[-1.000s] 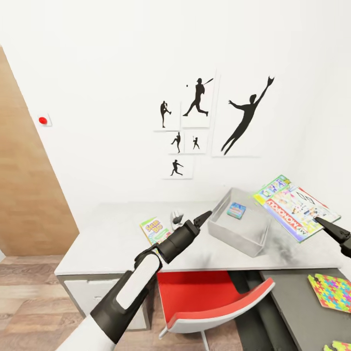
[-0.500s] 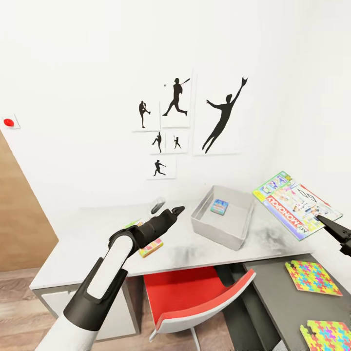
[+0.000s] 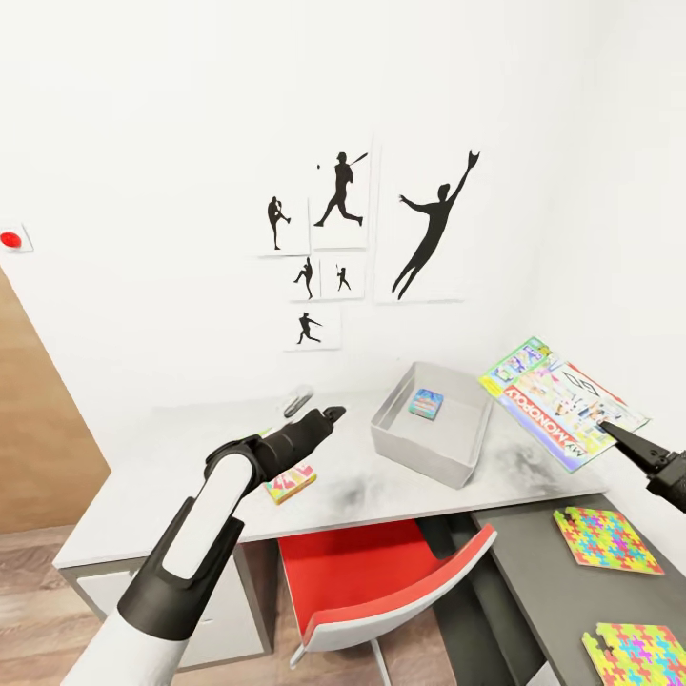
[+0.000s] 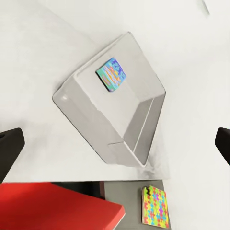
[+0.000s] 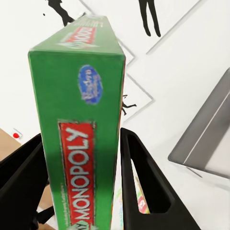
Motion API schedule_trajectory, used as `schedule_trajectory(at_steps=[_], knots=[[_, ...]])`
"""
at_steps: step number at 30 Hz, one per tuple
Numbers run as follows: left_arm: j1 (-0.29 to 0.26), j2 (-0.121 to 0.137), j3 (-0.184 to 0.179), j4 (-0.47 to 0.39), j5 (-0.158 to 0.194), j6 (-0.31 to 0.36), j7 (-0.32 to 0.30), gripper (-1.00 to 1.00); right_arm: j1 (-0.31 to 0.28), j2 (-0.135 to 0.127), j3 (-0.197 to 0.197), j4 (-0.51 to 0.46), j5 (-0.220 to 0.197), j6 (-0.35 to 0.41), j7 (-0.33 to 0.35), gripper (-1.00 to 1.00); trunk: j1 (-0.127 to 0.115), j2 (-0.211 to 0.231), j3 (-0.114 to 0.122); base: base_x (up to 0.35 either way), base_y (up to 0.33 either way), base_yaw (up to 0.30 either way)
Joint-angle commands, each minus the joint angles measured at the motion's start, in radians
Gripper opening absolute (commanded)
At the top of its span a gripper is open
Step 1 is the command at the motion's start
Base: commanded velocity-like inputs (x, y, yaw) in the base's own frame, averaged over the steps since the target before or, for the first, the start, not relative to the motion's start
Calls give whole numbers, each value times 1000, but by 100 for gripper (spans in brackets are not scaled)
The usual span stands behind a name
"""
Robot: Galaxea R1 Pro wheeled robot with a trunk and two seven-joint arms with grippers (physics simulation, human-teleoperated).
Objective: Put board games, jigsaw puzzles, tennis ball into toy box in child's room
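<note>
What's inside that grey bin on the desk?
The toy box holds one small blue game box lying flat on its floor, clearest in the left wrist view. Its near wall hides a strip of the floor in the head view.

Left wrist view. I see the toy box (image 4: 112,127) resting on the pale table (image 4: 33,62), one corner turned toward me, its sloping grey walls open at the top. A small blue game (image 4: 112,74) lies flat on the box floor, near one end. My left gripper (image 4: 115,143) is spread wide: one dark finger (image 4: 9,151) shows at one edge, the other at the opposite edge, with nothing between them. Beyond the table edge a red chair (image 4: 57,208) sits close, and a puzzle (image 4: 155,207) lies on the darker desk (image 4: 132,196) beside it
</note>
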Motion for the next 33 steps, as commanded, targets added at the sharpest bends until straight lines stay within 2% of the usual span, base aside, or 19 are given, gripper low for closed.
schedule_trajectory(at_steps=[1, 5, 12, 19, 33], knots=[[-1, 0, 0, -1, 7, 1, 9, 100, -1, 0, -1, 0, 5, 3, 7, -100, 1, -2, -2, 0, 0, -8], [-2, 0, 0, -3, 8, 10, 23, 100, -2, -5, 21, 0, 5, 3, 6, -100, 1, -2, -2, 0, 0, -51], [-3, 1, 0, -5, 8, 16, 30, 100, -3, -7, 37, -2, 5, 3, 6, -100, 1, -2, 2, 0, 60, -173], [-3, -1, -2, -5, 8, 20, 27, 100, -2, -8, 42, -2, 5, 3, 8, -100, 1, -2, 5, 2, 237, -120], [-3, -7, -5, -5, 7, 27, 24, 100, -2, -8, 42, -1, 5, 3, 8, -100, 1, -2, 6, 80, 221, -17]])
